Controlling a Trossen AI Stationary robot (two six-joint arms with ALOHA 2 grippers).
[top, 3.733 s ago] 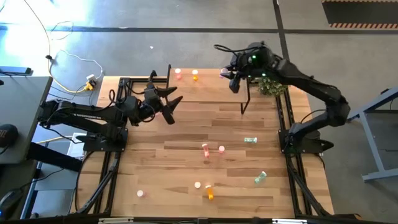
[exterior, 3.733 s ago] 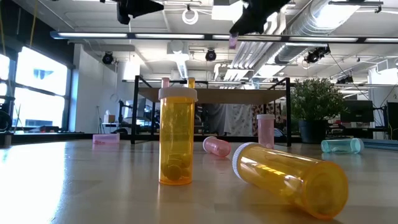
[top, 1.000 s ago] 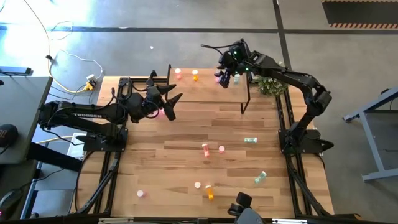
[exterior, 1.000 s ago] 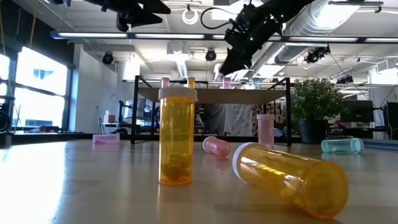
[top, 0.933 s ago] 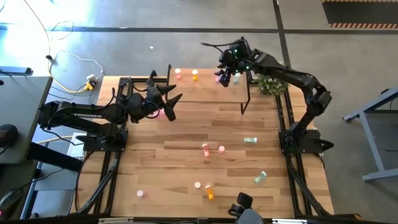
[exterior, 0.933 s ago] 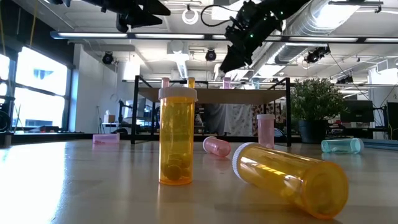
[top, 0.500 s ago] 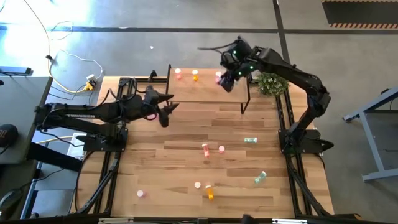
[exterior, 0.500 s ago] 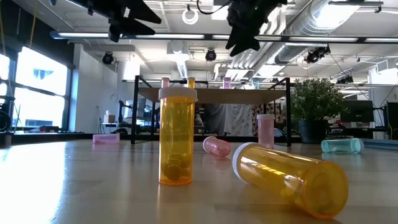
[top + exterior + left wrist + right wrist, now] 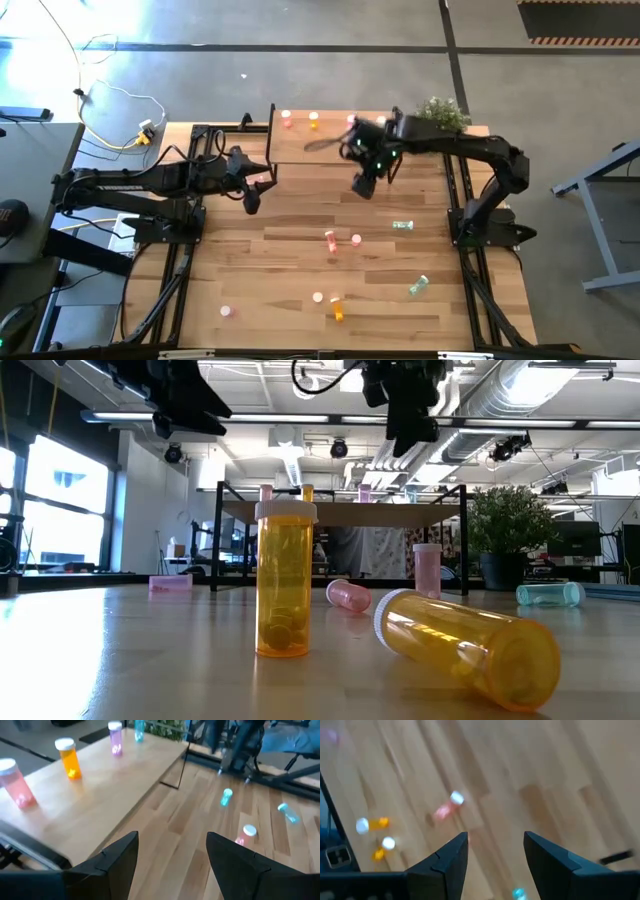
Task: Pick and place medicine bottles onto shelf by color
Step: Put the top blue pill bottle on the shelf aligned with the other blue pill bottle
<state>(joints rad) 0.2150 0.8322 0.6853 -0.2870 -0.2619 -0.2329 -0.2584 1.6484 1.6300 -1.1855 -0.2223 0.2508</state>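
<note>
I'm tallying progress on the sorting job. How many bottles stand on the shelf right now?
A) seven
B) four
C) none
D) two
B: the left wrist view shows four upright on the shelf: a pink bottle, an orange bottle, a purple-pink bottle and a teal bottle at the far end.

High view overhead; low view table-level; both share shelf (image 9: 330,140).

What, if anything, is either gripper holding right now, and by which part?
Nothing. The left gripper and the right gripper are both open and empty above the table.
</note>
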